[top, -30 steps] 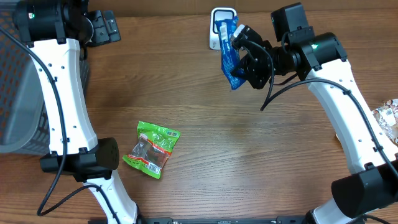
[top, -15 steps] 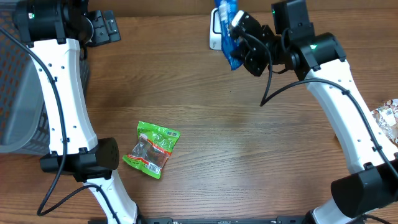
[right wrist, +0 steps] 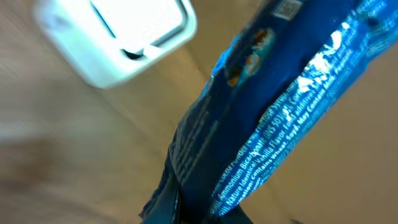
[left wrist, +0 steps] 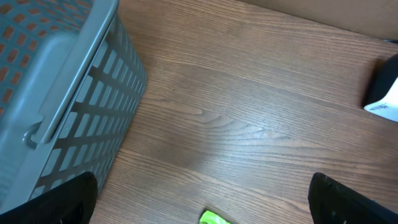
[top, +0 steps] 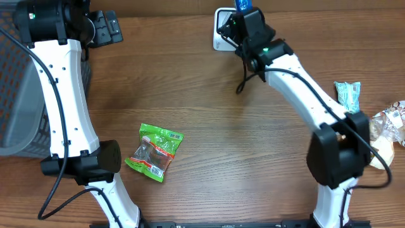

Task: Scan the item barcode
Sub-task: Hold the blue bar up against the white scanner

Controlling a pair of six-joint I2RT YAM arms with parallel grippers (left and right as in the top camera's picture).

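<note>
The blue packet (right wrist: 267, 124) is sharp enough to read in my right wrist view, runs off its edges and hides my right fingers. Overhead, the top edge crops it.

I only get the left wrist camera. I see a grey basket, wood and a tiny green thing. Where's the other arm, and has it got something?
Observer: The right gripper is at the far edge of the table, shut on a blue packet.
Operator: Is it near the beeper thing?
Observer: Yes, the white scanner sits right beside the packet. I cannot tell whether they touch.
Operator: What's my green thing?
Observer: A green snack bag, lying flat on the wood with nothing holding it.
</note>
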